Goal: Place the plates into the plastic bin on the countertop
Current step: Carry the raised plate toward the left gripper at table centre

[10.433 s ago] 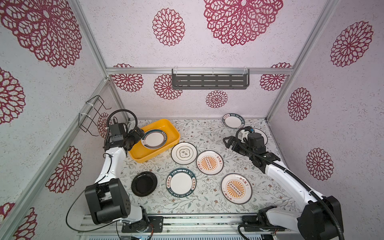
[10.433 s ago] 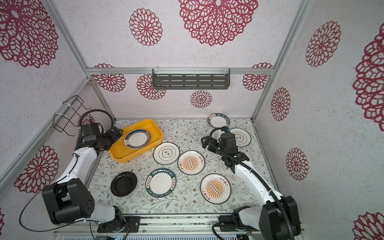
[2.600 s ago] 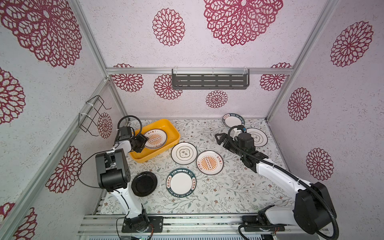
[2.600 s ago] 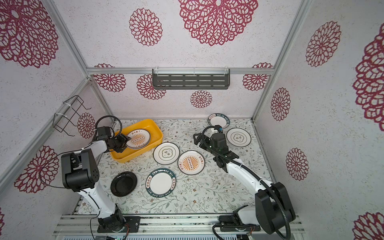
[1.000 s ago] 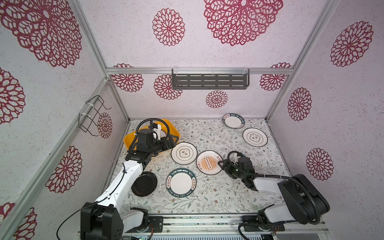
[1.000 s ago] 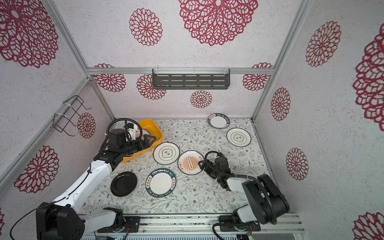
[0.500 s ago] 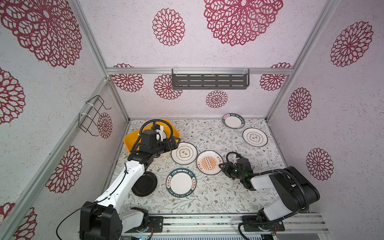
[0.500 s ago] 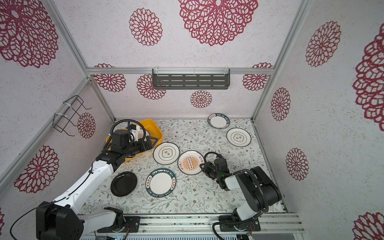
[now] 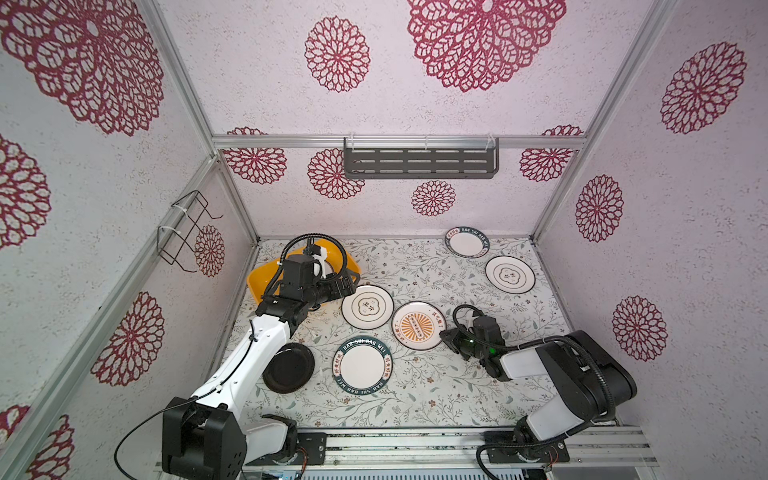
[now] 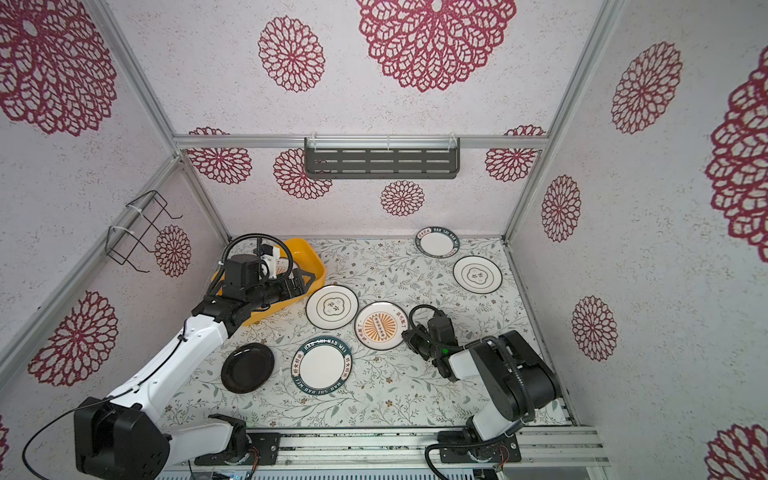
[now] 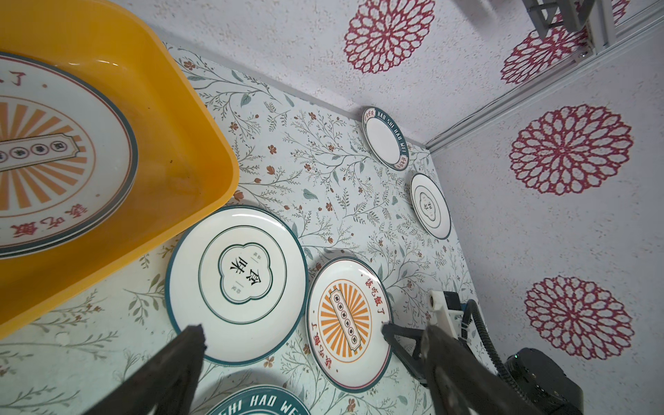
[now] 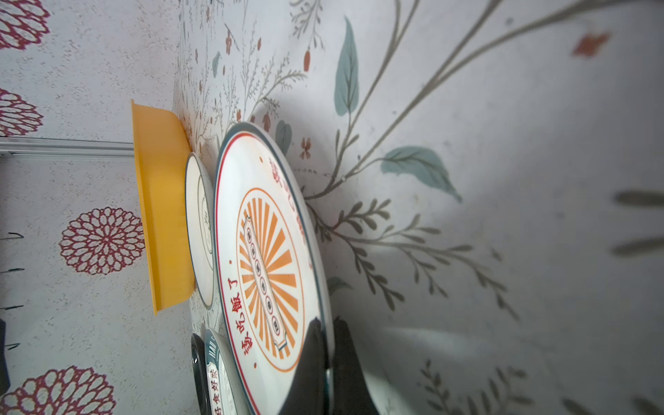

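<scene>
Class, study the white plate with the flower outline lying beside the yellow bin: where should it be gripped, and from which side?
Likely its rim: the flower-outline plate lies flat, so only the edge offers a hold. Come from its front-left, where the countertop is bare; the bin crowds the back-left and the sunburst plate the right.

Vine-printed countertop [image 9: 419, 395] carries a yellow plastic bin [image 9: 254, 283] — far left. Five white plates [image 9: 361, 365], one black plate [image 9: 287, 368] — loose.
</scene>
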Action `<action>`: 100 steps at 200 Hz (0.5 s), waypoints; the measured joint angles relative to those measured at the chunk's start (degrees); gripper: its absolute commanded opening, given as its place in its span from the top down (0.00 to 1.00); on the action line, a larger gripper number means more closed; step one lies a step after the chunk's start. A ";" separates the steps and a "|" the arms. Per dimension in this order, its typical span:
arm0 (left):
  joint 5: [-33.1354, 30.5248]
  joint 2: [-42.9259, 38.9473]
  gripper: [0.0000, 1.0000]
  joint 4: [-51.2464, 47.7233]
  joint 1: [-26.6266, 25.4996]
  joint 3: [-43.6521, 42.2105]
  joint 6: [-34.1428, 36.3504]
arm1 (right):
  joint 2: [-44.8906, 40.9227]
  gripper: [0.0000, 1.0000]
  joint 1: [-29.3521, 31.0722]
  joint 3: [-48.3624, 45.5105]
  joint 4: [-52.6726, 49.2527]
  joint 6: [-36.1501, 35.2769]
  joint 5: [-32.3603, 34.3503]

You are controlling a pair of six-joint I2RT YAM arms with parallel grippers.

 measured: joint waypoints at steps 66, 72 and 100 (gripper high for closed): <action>2.82 3.98 0.03 0.22 -0.42 2.51 1.16 | -18.14 1.00 -2.58 5.86 -22.75 -4.15 5.22; 3.13 4.33 0.03 0.35 -0.66 2.58 1.27 | -20.00 1.00 -3.19 6.43 -24.28 -4.57 5.40; 4.98 6.34 0.03 0.87 -2.62 3.08 1.90 | -26.73 1.00 -5.51 7.58 -29.57 -6.05 5.62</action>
